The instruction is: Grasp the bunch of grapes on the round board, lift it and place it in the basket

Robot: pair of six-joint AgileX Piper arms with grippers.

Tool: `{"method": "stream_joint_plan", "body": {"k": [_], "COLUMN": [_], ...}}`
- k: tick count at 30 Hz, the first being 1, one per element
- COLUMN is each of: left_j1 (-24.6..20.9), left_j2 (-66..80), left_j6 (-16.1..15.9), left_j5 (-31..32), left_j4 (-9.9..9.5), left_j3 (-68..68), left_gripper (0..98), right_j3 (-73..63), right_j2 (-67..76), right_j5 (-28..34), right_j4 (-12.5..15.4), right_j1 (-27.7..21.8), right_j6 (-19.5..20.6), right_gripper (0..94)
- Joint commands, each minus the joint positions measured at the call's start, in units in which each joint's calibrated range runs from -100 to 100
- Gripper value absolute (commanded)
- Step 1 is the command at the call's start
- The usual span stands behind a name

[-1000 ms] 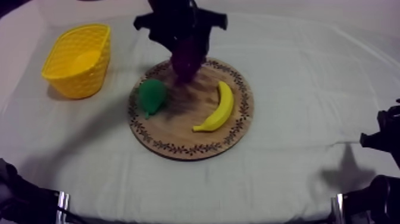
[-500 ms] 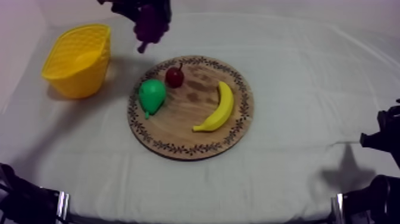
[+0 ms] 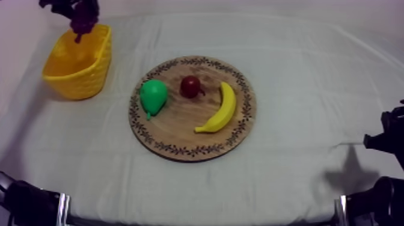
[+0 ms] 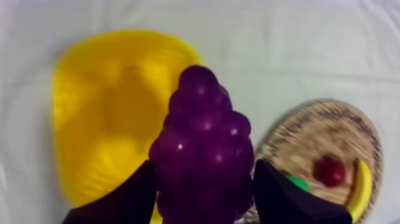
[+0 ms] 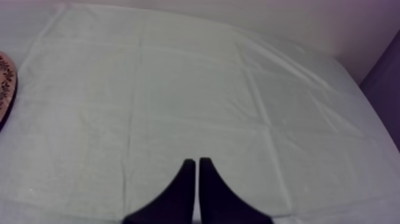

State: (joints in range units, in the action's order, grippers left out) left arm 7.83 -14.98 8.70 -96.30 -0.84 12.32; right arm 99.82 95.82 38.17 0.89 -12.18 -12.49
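Top view: bunch of grapes [image 3: 83, 18] aloft over the far rim of the yellow basket [image 3: 78, 84]. The wooden board [image 3: 180, 129] at the middle of the bench [image 3: 300, 72] carries a pear [image 3: 153, 96], a small red fruit [image 3: 190, 86] and a banana [image 3: 221, 111].
Left wrist view: your left claw [image 4: 204, 167] pinching the grapes from both sides, basket beneath.
Right wrist view: your right claw [image 5: 194, 162] pressed together over bare bench, well to the right of the board.

The basket [image 3: 78, 81] sits left of board [image 3: 180, 129]; on board, pear [image 3: 153, 96] left, small red fruit [image 3: 191, 86] behind centre, banana [image 3: 221, 109] right; grapes [image 3: 83, 17] seemingly above basket.
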Motion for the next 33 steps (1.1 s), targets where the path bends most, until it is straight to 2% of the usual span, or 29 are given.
{"method": "stream_joint_plan", "body": {"k": [1, 10, 19, 33], "left_j1": [-3.32, -6.59, -6.71, -6.41], "left_j2": [-0.05, -0.38, -3.80, -11.83], "left_j6": [-0.69, -1.82, -1.74, -1.50], "left_j5": [0.03, -0.26, 0.24, 5.19], "left_j4": [-0.06, -0.46, -0.55, -0.18], "left_j3": [0.13, 0.67, 0.11, -3.22], "left_gripper": [47.8, 47.8, 47.6, 47.6], "right_j3": [-0.05, -0.05, -0.05, -0.05], "right_j2": [0.02, 0.02, 0.02, 0.02], "right_j5": [-0.03, -0.03, -0.03, -0.03], "right_j4": [0.01, 0.01, 0.01, 0.01], "right_j1": [0.00, 0.00, 0.00, 0.00], "right_j6": [0.01, 0.01, 0.01, 0.01], "right_gripper": [0.3, 0.3, 0.3, 0.3]}}
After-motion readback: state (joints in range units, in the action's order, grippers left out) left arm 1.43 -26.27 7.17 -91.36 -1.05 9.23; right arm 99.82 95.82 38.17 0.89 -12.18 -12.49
